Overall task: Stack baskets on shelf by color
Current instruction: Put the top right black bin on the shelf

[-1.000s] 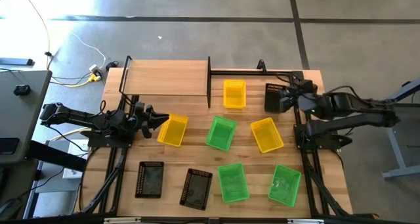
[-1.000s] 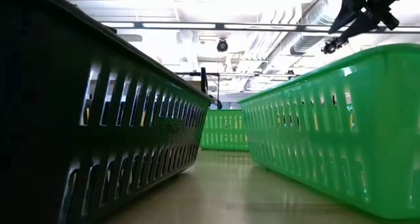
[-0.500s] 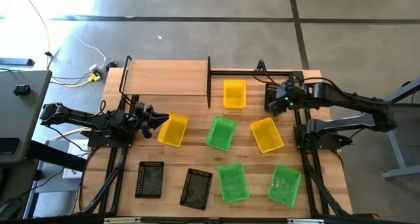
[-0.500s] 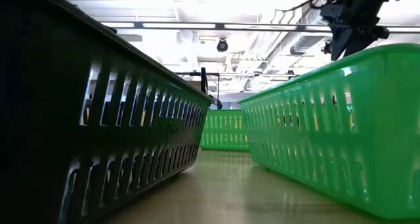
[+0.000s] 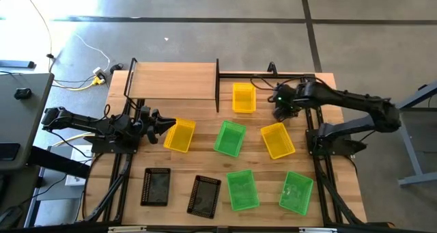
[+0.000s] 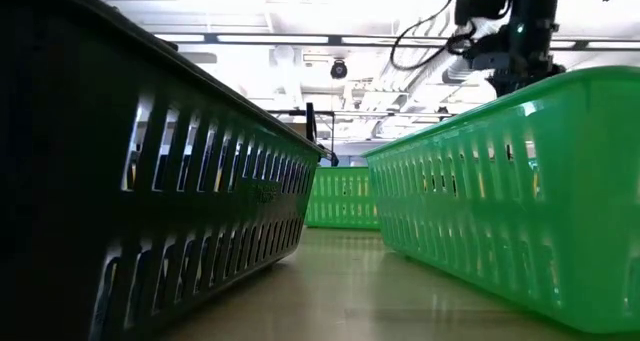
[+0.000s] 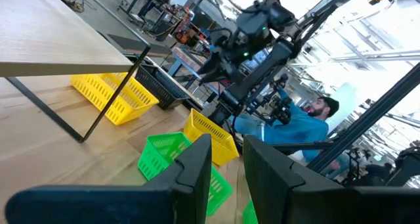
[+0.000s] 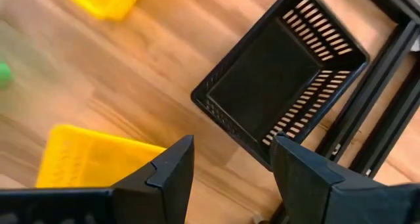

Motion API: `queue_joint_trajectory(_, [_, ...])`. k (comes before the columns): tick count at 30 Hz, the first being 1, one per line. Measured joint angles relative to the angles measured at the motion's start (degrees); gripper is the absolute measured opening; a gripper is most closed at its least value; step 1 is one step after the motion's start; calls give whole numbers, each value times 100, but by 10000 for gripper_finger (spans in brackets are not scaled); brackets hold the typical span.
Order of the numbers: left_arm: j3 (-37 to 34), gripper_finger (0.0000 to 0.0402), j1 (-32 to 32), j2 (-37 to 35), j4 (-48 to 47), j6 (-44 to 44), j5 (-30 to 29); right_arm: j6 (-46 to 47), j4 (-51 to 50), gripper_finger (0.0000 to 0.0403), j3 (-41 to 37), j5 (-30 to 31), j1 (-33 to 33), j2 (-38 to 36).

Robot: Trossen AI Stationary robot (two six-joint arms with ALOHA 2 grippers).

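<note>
Right tool swung left over the black basket, open, holding nothing. Next: lower and grab. Left tool waits open by a yellow basket.

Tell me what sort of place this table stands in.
Probably a robotics lab or workshop: bare ceiling ducts and strip lights overhead, cables on a concrete floor, and other equipment around a person behind.

Baskets crowd the low camera; one black basket lies largely hidden from above.

The right gripper covers most of a black basket in the high view. At table height, a black basket and green basket run off frame, hiding the tabletop beyond them.
</note>
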Motion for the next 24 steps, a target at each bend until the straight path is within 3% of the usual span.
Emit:
queue_joint_trajectory(12, [1, 78, 1, -2, 0, 1, 2, -634, -100, 185, 2, -179, -4, 1323])
queue_joint_trajectory(24, [-1, 78, 1, -2, 0, 4, 2, -580, -69, 185, 2, -113, -4, 1919])
